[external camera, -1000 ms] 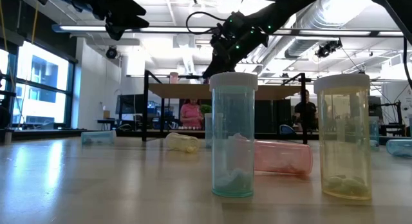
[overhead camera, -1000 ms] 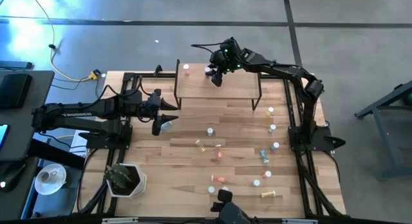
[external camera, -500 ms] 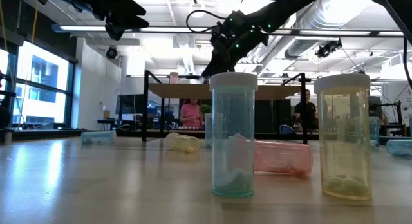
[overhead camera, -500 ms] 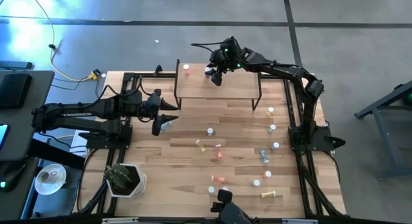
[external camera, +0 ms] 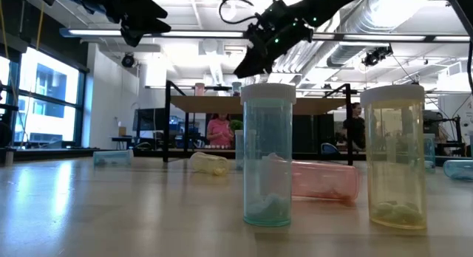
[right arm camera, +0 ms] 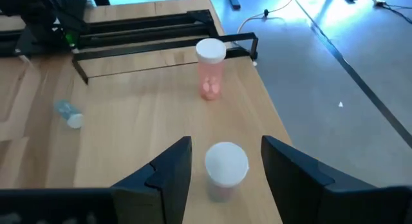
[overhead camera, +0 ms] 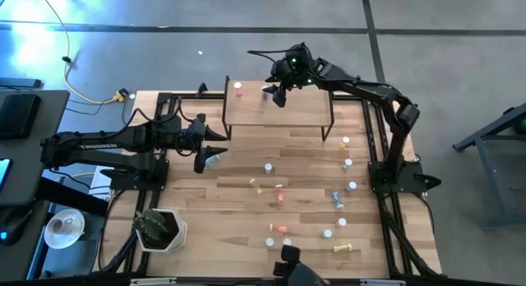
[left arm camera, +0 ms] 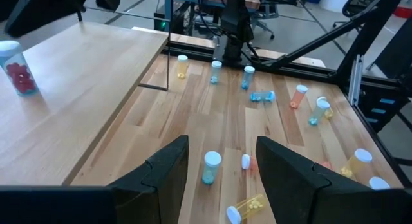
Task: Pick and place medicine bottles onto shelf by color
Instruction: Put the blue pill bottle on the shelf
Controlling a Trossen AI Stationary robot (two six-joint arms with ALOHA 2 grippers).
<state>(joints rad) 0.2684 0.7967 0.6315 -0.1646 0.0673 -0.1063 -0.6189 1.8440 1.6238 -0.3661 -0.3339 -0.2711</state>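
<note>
At the left of the high view the left hand (overhead camera: 201,159) hangs part open and empty above the worktop (overhead camera: 246,228). At top centre one red and one blue medicine bottle (overhead camera: 238,88) are seen upright on the shelf (overhead camera: 304,112), the nearer between the right hand (overhead camera: 275,93)'s parted fingers, ungripped. A placement appears finished; next, another bottle (overhead camera: 268,167) of matching colour must be fetched.

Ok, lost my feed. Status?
Right hand open above bottle on shelf. Left hand open, over table. Nothing in the way.
</note>
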